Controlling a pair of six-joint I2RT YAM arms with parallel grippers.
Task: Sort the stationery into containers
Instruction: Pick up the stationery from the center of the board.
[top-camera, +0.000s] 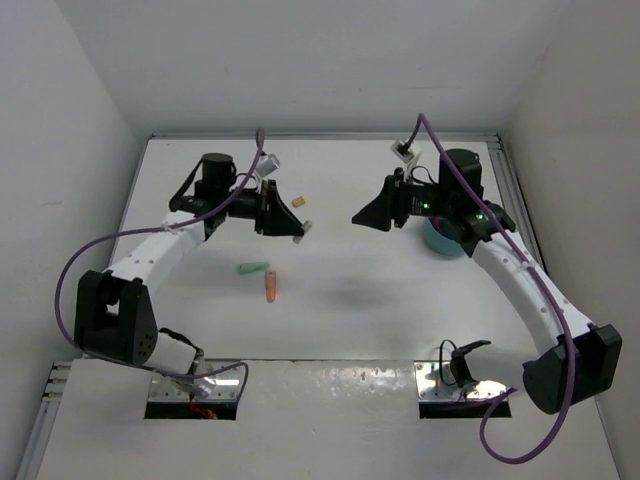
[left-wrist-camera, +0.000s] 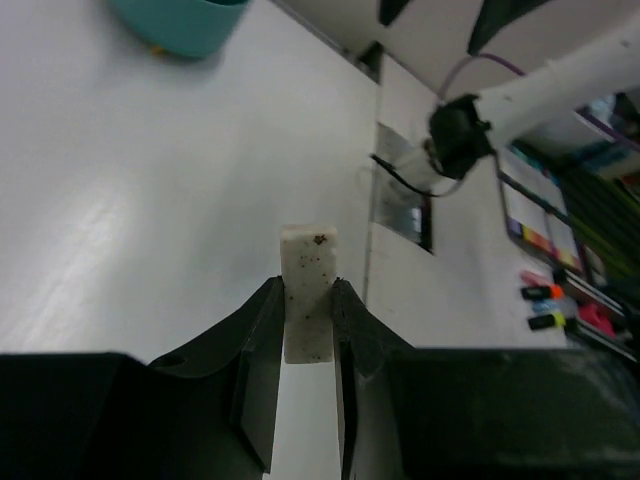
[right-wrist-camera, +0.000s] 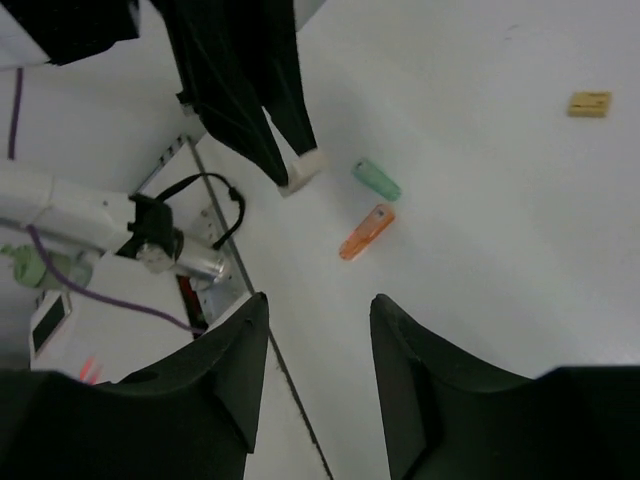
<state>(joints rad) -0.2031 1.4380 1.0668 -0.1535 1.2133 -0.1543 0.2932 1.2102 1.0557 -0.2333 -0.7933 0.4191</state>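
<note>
The left gripper (left-wrist-camera: 306, 300) is pinched narrow on a white speckled eraser (left-wrist-camera: 308, 258), whose long axis runs straight out past the fingertips. The teal cup (top-camera: 443, 242) stands well to the right across the worktop (top-camera: 340, 320), partly under the right arm, so that arm is nearer it. The right gripper (right-wrist-camera: 318, 330) stands partly open and holds nothing. A green stub (top-camera: 254, 268) and an orange stub (top-camera: 271, 288) lie well left of the cup.
</note>
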